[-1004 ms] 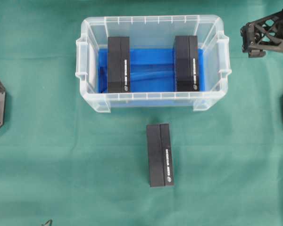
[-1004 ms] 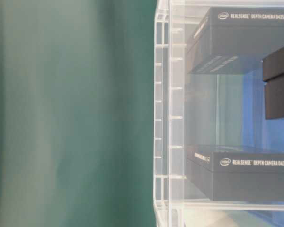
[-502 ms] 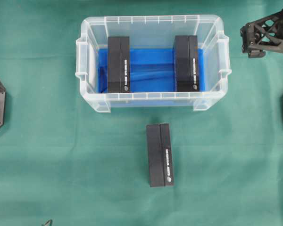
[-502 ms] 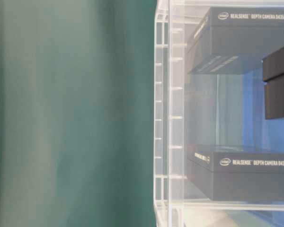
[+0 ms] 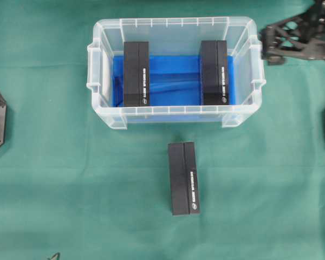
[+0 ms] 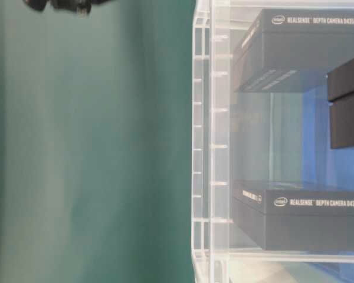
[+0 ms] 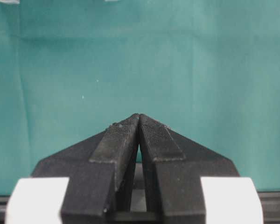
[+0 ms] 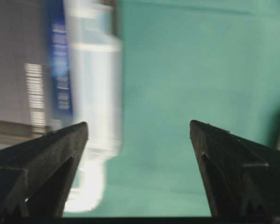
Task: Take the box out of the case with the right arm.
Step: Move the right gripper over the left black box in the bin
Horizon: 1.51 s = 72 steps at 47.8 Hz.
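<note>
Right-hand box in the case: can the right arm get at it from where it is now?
Probably yes. The right pincer is open just outside the case rim, the case has no lid, and nothing lies over the right-hand box.

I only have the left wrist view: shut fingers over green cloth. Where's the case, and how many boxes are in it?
Observer: The case sits at the top centre of the overhead view, with two black boxes inside: the left box and the right box.
Operator: Any box outside it?
Observer: Yes, a third box lies on the cloth in front of the case.
Operator: Where is the right end effector?
Observer: The right end effector is open, beside the case's right end, holding nothing.
</note>
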Available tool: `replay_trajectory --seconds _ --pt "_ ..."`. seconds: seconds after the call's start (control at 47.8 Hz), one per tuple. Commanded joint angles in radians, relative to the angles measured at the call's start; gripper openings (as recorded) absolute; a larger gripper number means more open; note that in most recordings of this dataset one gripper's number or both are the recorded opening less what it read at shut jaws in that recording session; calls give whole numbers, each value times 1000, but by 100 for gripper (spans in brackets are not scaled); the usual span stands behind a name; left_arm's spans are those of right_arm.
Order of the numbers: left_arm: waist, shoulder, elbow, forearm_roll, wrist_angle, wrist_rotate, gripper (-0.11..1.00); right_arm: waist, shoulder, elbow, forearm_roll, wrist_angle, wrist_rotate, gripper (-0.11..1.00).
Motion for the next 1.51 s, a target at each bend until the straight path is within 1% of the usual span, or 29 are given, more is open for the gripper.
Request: replay_trajectory --seconds 0.0,0.209,0.356,0.377,0.46,0.69,0.816,0.983,1.046,1.276,1.485 --pt "-3 2 -23 3 -3 0 0 15 55 -80 2 -23 -5 89" --pt "-3 2 -23 3 -3 2 0 40 219 -267 -2 -26 -9 89" --pt "-3 0 -23 3 -2 0 0 58 344 -426 -3 -26 -11 89" --pt "-3 0 -25 3 0 0 0 60 353 -436 -3 -26 -11 89" --pt "-3 0 -23 3 0 0 0 72 420 -523 -3 -25 -11 89" --pt "-3 0 -25 3 0 0 0 95 580 -723 2 -25 -12 89" --pt "-3 -5 -25 3 0 2 0 103 643 -807 12 -25 -12 89" --pt "-3 -11 -28 3 0 2 0 110 709 -887 31 -23 -17 89" --pt "-3 -12 -28 3 0 2 0 112 723 -897 35 -23 -25 89" --pt "-3 -14 -28 3 0 0 0 112 732 -899 34 -12 -31 90" --pt "-3 -11 -29 3 0 -2 0 112 733 -899 31 -2 -52 92"
